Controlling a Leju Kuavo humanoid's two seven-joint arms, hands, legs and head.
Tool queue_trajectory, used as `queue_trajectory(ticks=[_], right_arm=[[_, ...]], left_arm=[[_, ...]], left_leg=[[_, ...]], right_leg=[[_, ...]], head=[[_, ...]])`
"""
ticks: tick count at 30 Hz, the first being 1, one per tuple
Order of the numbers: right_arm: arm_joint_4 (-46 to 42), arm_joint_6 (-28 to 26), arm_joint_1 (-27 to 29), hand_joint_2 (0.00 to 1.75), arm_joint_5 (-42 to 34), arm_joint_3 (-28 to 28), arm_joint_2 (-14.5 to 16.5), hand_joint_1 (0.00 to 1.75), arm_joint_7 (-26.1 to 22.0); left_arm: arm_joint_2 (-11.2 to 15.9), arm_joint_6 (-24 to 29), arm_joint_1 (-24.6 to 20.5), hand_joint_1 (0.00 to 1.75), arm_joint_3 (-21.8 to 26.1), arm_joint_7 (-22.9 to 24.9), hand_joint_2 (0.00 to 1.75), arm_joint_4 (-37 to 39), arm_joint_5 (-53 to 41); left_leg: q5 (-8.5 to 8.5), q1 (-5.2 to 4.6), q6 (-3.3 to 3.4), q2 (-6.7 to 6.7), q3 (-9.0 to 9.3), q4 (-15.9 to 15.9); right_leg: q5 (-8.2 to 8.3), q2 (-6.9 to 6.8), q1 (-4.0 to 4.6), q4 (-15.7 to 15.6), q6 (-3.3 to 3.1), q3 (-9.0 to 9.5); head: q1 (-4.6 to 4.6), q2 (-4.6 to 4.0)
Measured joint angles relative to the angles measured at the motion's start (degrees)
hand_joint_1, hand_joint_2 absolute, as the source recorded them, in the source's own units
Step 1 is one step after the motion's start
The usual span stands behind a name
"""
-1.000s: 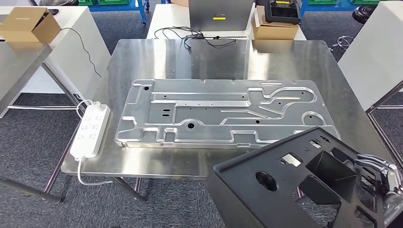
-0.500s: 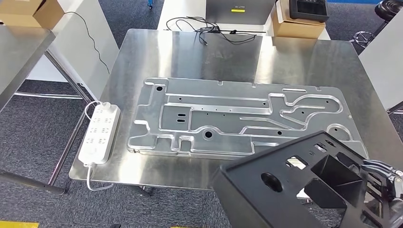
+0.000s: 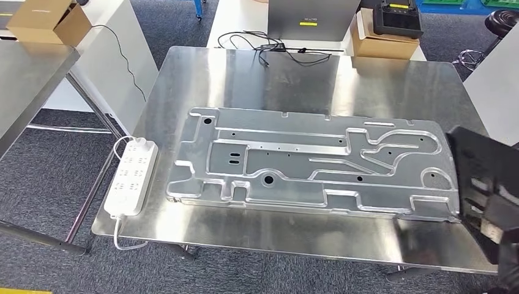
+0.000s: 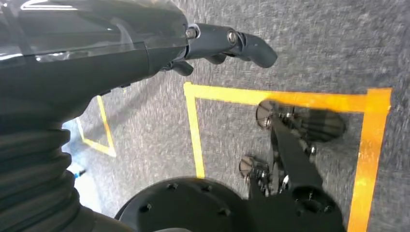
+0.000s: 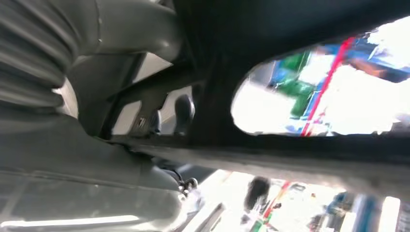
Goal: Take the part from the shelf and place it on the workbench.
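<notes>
Nearest the robot, the black part (image 3: pixel 486 190) hangs at the right edge of the head view, over the right end of the bench (image 3: pixel 294 82) and partly past its near right corner. It reads as tilted, one flat face turned up and inward. In the right wrist view the right robot hand (image 5: pixel 169 113) is wrapped around a dark wall of the part, thumb on one side and darker fingers tucked on the other, so it grips the part. How firm that hold is cannot be told from the blurred picture.

The left robot hand (image 4: pixel 227 43) hangs beside the body above grey carpet with yellow tape; its fingers are loosely spread and hold nothing.

The first risk is the set-down spot. The aluminium plate (image 3: pixel 312 162) covers most of the middle of the bench, and its right end lies just beside the part. Lowered where it hangs, the part would probably land half on the plate's raised edge and half on bare steel, then rock or slide off the near corner. Being held by one wall only, it could also swing in the grasp and knock the plate.

Further left, the white power strip (image 3: pixel 130 177) sits on the bench's left edge, well apart from the part. Beyond, cables (image 3: pixel 269 44) and a cardboard box (image 3: pixel 382 43) lie at the far side, out of the likely path.
</notes>
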Motion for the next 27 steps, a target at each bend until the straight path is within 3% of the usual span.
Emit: queue_trajectory(ticks=[5,9,14,18,27], right_arm=[[9.0,1.6,-2.1,1.75,1.5,-8.6,-2.3,1.10,0.8],[14.9,2.1,-3.7,1.75,2.5,-12.8,-4.3,1.10,1.8],[25.3,3.0,-6.9,1.75,4.4,-16.8,-10.1,1.10,2.0],[30.6,3.1,-8.3,1.75,6.6,-18.6,-14.0,1.10,1.9],[34.5,3.2,-11.1,1.75,11.3,-19.7,-19.0,1.10,4.2]], left_arm=[[0.0,-0.2,-0.3,0.00,0.0,0.0,1.75,-0.1,-0.3],[0.0,-0.5,-0.6,0.00,0.0,-0.1,1.75,-0.1,-0.6],[0.0,-0.7,-1.5,0.00,0.0,-0.2,1.75,-0.2,-1.1],[0.0,-0.7,-1.9,0.00,0.0,-0.1,1.75,-0.3,-1.2],[0.0,-0.7,-2.1,0.00,0.0,0.0,1.75,-0.4,-1.6]], left_leg=[[-1.66,0.01,0.09,0.03,0.02,-0.6],[-1.81,0.04,0.11,0.14,0.13,-0.5],[-1.64,0.03,0.19,0.16,0.24,-0.3],[-1.62,0.01,0.22,0.21,0.25,-0.1],[-1.62,0.01,0.22,0.20,0.25,0.1]], right_leg=[[-1.33,-0.01,0.01,0.5,-0.29,-0.78],[-1.39,0.02,0.03,1.1,-0.31,-1.03],[-1.25,0.03,0.02,1.2,-0.26,-0.92],[-1.19,0.08,0.01,1.4,-0.21,-0.86],[-1.21,0.08,0.00,1.7,-0.22,-0.93]], head=[[-0.02,0.00],[-0.02,0.00],[-0.01,0.00],[-0.01,0.00],[-0.02,0.00]])
